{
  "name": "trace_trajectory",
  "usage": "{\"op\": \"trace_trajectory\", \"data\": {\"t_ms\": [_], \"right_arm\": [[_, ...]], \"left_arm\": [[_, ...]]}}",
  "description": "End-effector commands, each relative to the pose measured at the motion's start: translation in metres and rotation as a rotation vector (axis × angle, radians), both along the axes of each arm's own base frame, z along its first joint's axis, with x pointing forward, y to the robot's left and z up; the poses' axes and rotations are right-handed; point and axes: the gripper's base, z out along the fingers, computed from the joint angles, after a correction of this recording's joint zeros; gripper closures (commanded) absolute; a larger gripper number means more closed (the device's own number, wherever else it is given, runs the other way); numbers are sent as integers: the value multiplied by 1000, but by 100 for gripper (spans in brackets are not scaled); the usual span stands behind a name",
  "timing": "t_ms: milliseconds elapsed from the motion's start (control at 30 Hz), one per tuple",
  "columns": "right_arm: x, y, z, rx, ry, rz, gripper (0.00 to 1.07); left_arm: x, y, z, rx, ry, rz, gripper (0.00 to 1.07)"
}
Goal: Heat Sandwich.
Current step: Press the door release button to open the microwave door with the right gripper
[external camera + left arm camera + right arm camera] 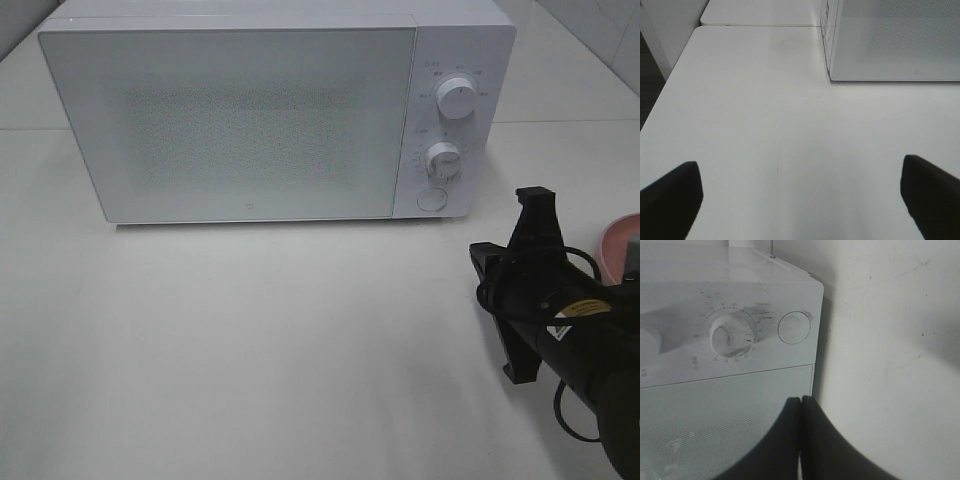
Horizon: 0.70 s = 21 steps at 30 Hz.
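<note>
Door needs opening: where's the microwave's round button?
In the exterior high view, the button sits at the microwave's lower right corner, directly under the lower dial.

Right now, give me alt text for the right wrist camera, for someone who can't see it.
The right arm's black jaws, shut and empty, hang in front of a white microwave with its door closed. Past their tips the control panel shows a numbered dial and a round button; a white table lies alongside.

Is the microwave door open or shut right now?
Shut: the microwave door sits flush against the control panel, with no gap along its edge.
</note>
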Motion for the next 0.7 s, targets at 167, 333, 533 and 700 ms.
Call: {"op": "trace_trajectory", "data": {"t_ms": [167,333,533,700], "right_arm": [[10,6,5,32,-38,27,106],[23,7,9,46,-53,40,106],[44,6,10,56,11,56,106],[59,4,8,48,29,56,106]], "left_arm": [[-4,-1,0,-4,-34,-4,5],[-4,-1,0,-4,-34,-4,5],[-4,-1,0,-4,-34,-4,5],[-4,-1,0,-4,-34,-4,5]]}}
